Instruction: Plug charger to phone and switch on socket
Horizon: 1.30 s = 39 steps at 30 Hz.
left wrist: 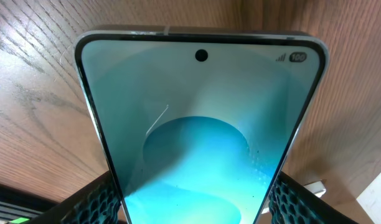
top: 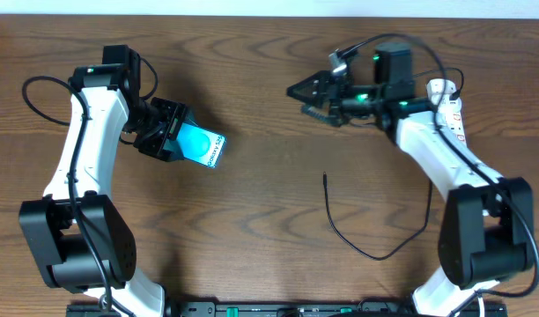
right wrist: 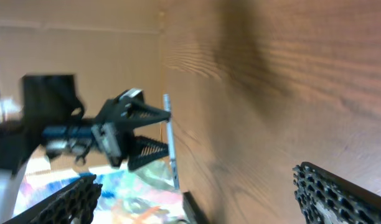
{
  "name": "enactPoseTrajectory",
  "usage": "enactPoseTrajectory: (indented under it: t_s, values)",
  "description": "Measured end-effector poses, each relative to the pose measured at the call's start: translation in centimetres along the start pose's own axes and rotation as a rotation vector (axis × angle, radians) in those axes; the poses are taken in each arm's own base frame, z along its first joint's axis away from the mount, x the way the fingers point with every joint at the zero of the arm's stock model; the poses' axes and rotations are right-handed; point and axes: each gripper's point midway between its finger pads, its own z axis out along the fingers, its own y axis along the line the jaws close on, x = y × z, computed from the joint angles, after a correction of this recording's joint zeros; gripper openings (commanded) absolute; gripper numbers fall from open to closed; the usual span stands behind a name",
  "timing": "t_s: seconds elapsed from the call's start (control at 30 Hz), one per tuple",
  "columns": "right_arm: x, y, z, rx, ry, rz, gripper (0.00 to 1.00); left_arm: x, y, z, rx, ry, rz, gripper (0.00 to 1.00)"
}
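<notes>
Table (top: pixel 269 53): you have dark, grained wood across the whole work surface.
Charger (top: pixel 327 189): your thin black cable lies loose right of centre, well apart from the phone. Its tip points to the far side and the rest curls back to the right.
Socket (top: pixel 454 119): your white strip lies at the right, partly hidden under the right arm (top: pixel 428 145).
Phone (top: pixel 203 145): gripped in the left gripper (top: pixel 168 132). You cannot tell whether it touches the wood.
</notes>
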Motion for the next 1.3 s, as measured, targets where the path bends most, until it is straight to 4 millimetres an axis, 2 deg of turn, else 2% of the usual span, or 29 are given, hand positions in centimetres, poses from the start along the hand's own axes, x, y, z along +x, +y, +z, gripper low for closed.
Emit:
enactPoseTrajectory:
  t_s: [0.1, 0.2, 0.37, 0.43, 0.5, 0.53, 0.6, 0.73, 0.87, 0.97, 1.17, 1.3]
  values:
    - [0.7, -0.1, 1.6, 0.035, 0.002, 0.058, 0.98, 0.0, 0.0, 0.0, 0.0, 0.0, -0.013, 0.07]
    - [1.5, 0.0, 3.1, 0.065, 0.0, 0.089, 0.88, 0.0, 0.0, 0.0, 0.001, -0.001, -0.026, 0.07]
    - [2.4, 0.1, 4.9, 0.11, -0.017, 0.102, 0.86, -0.1, -0.2, 0.0, 0.01, -0.004, -0.037, 0.07]
    - [2.6, 0.3, 5.5, 0.113, -0.021, 0.09, 0.69, -0.1, -0.2, 0.0, 0.01, -0.004, -0.043, 0.07]
    - [2.7, 0.6, 5.8, 0.112, -0.021, 0.074, 0.58, -0.1, -0.3, 0.0, 0.011, -0.005, -0.046, 0.07]
    - [2.8, 0.6, 5.9, 0.113, -0.021, 0.072, 0.49, -0.1, -0.3, 0.0, 0.011, -0.005, -0.046, 0.07]
    - [2.8, 0.6, 6.0, 0.116, -0.024, 0.072, 0.39, -0.1, -0.3, 0.0, 0.012, -0.005, -0.047, 0.07]
    - [2.7, 0.5, 5.9, 0.12, -0.03, 0.075, 0.33, -0.1, -0.3, 0.0, 0.012, -0.005, -0.046, 0.07]
    - [2.7, 0.5, 6.0, 0.12, -0.03, 0.075, 0.32, -0.2, -0.3, 0.0, 0.013, -0.006, -0.046, 0.07]
    - [2.7, 0.5, 6.0, 0.119, -0.029, 0.073, 0.26, -0.2, -0.4, 0.0, 0.014, -0.007, -0.046, 0.07]
    - [2.9, 0.6, 6.1, 0.119, -0.025, 0.072, 0.27, -0.2, -0.4, 0.0, 0.016, -0.006, -0.067, 0.07]
    - [3.8, 1.0, 6.9, 0.115, -0.004, 0.06, 0.3, 0.2, -0.6, 0.0, 0.026, 0.018, -0.084, 0.07]
